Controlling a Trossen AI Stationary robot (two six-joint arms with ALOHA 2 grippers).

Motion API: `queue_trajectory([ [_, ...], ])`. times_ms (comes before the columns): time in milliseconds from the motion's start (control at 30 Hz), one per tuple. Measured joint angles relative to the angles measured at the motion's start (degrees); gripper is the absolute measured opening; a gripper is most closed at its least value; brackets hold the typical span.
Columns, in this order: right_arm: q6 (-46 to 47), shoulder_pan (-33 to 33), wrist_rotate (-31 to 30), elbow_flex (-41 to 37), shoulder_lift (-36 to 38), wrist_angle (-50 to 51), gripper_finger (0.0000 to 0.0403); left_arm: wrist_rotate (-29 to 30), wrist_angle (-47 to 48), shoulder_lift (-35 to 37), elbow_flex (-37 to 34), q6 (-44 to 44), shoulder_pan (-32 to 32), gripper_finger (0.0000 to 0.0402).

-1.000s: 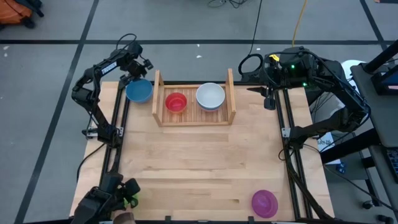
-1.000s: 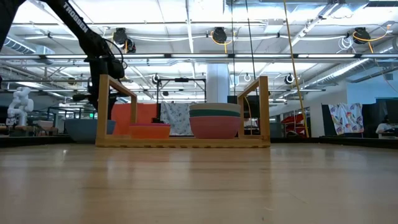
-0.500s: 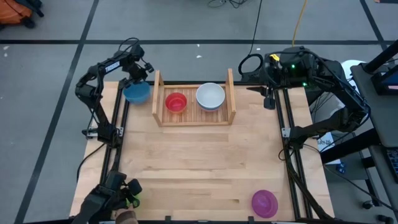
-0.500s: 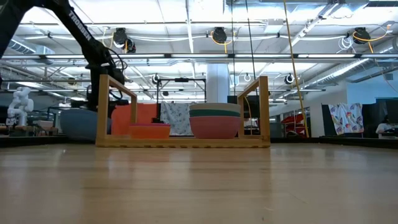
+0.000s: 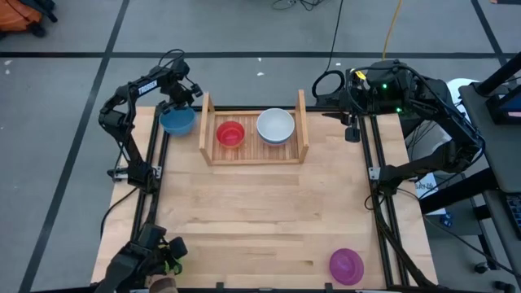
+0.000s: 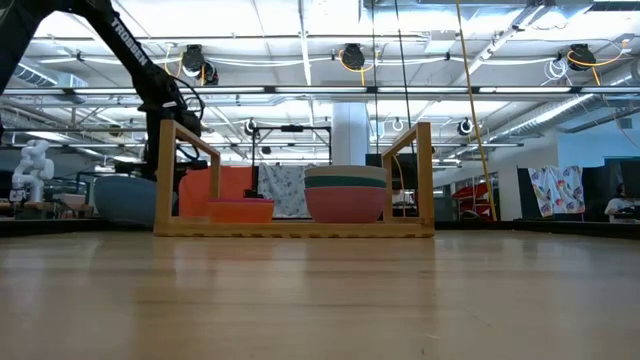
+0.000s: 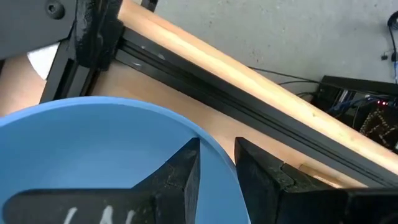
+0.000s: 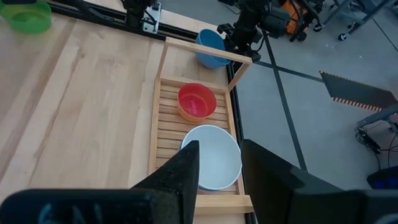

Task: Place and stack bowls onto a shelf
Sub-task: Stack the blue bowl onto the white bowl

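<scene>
At the table's far-left corner in the high view, the left arm is folded up from its base on the left rail and reaches toward the shelf, its left gripper on the far rim of the blue bowl. The bowl sits just outside the shelf's left side board. Inside the shelf: a red bowl on the left and a white bowl on the right, apart from each other. A purple bowl lies near the table's front-right corner, well apart from the rest. The right arm waits folded at the far-right corner, right gripper pointing toward the shelf.

Low view: left arm slants down from the upper left to the blue bowl, which shows beside the shelf's left upright. The white bowl tops a stack with a teal band and a pink bowl under it.

Left wrist view: the left gripper has its fingers parted astride the blue bowl's rim, one finger inside, one outside.

Right wrist view: the right gripper fingers stand parted, holding nothing, above the white bowl. The red bowl and blue bowl lie beyond it, and a green bowl sits at the table's far edge.
</scene>
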State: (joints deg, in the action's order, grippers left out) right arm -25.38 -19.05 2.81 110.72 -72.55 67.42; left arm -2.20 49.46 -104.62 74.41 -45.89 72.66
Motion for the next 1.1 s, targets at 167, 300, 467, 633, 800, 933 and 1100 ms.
queue_trajectory([
  [167,0.01,0.0,0.0,0.0,0.0,0.02,0.0112,-0.4,0.29,0.0,0.0,-0.67,0.02,0.0099],
  [300,0.01,0.01,0.0,0.0,0.0,0.04,0.0112,-1.64,0.42,0.02,0.0,0.55,0.02,0.0074],
  [467,0.01,0.02,0.0,0.0,0.0,0.04,0.0112,-1.88,0.7,0.03,0.0,4.28,0.03,0.0027],
  [633,0.01,0.02,0.0,0.0,0.0,0.04,0.0112,-2.32,0.83,0.07,0.0,6.43,0.07,0.0004],
  [800,0.01,0.02,0.01,0.0,0.0,0.04,0.0112,-3.67,1.07,0.07,0.0,7.98,0.02,0.0003],
  [933,0.01,0.0,0.0,0.0,0.0,0.04,0.0112,-4.18,1.66,0.07,0.0,8.14,0.02,0.0005],
  [1100,0.01,0.0,0.02,0.0,0.0,0.04,0.0112,-6.22,1.84,0.07,0.0,8.08,-0.01,0.002],
])
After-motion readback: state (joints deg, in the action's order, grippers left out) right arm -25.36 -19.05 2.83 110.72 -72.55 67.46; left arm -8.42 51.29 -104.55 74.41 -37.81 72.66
